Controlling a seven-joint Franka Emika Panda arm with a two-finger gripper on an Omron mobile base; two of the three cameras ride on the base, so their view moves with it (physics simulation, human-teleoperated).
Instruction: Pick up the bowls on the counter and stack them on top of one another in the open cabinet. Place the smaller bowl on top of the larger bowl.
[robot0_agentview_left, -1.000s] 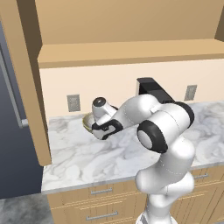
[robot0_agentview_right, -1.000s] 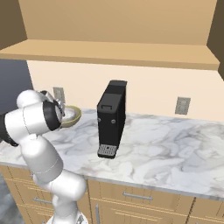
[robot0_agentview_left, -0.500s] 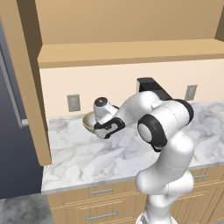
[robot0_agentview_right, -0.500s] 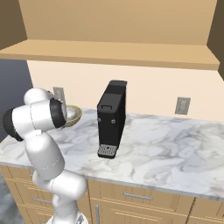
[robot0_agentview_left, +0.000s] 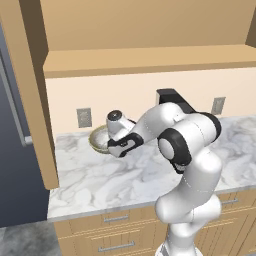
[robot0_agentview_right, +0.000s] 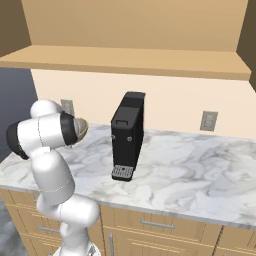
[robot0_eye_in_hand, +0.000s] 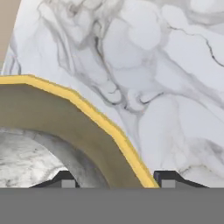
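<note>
One bowl is plainly the business of the moment: the larger bowl (robot0_agentview_left: 100, 139), olive-gold with a lighter rim, sits on the counter (robot0_agentview_left: 100, 175) close to the back wall, just below a wall outlet (robot0_agentview_left: 84, 117). The arm reaches over to it, and the gripper (robot0_eye_in_hand: 114, 180) hangs right at its near edge. From the hand's own camera the yellow rim runs down between the two finger tips (robot0_eye_in_hand: 168, 179), one inside the bowl and one outside over the marble, so the jaws stand apart, straddling the wall and not yet clamped on it. This looks like the first pick, with the grasp about to be made (the smaller bowl I cannot make out from here). The next move, I judge, is to close on the rim firmly, lift clear of the marble, then carry the bowl up to the shelf of the open cabinet (robot0_agentview_left: 150, 60) overhead. A thin rim pinch could let a wide bowl tip. The black coffee machine (robot0_agentview_right: 127, 135) stands well off to the side.
</note>
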